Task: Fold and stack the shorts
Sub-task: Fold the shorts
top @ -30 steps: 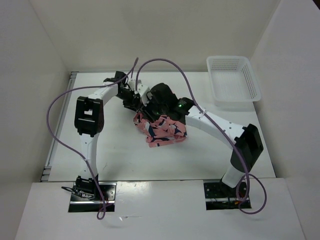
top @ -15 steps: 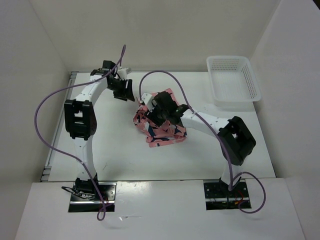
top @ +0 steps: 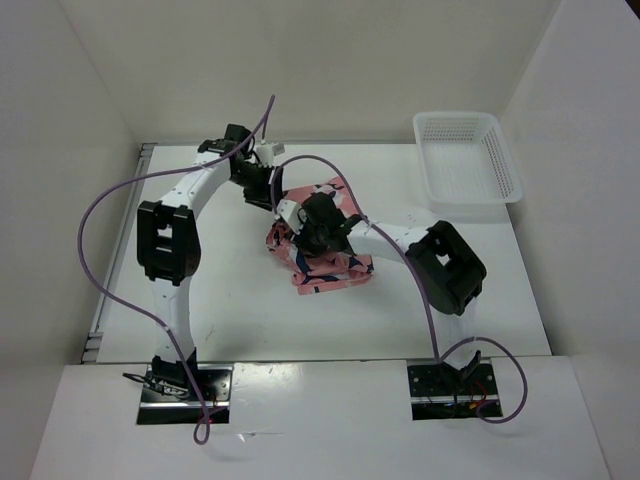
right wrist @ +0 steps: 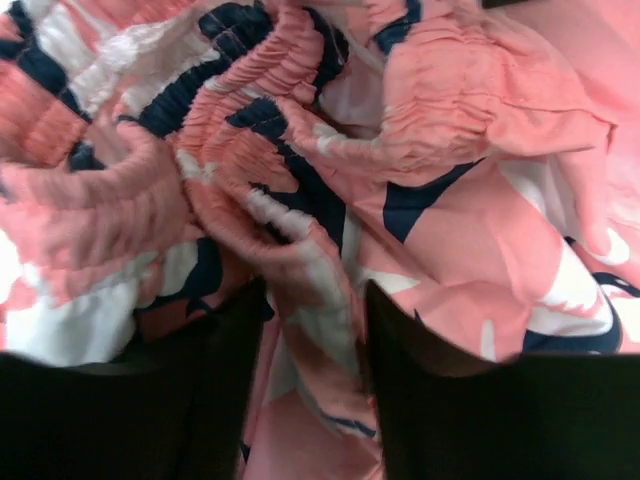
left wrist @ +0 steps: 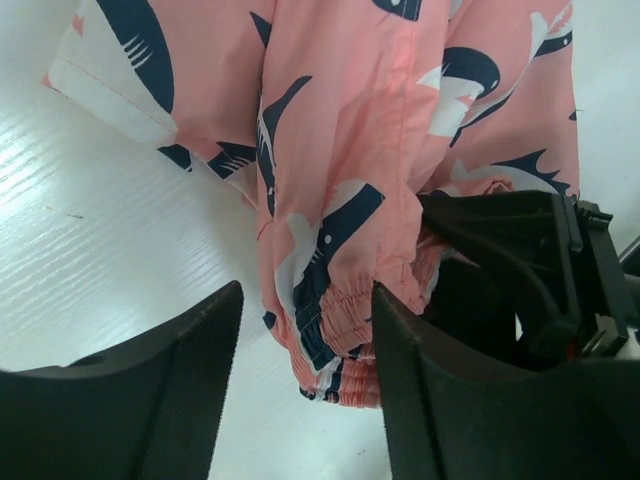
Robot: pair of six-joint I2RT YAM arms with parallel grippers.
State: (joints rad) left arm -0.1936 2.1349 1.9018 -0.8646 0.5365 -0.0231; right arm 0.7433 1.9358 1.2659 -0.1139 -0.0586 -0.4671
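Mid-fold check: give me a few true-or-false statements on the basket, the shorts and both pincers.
1. The white basket is empty. True.
2. The shorts lie folded flat. False: they sit crumpled in a heap on the table.
3. The left pincer is shut on the shorts. False: its fingers stand apart, with bare table showing between them.
4. The right pincer is down on the shorts, with a fold of fabric between its fingers. True.

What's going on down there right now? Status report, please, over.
Left gripper open, at the shorts. Right gripper astride a fold, grip unclear. Fabric bunched, not folded. Basket off right, well clear.
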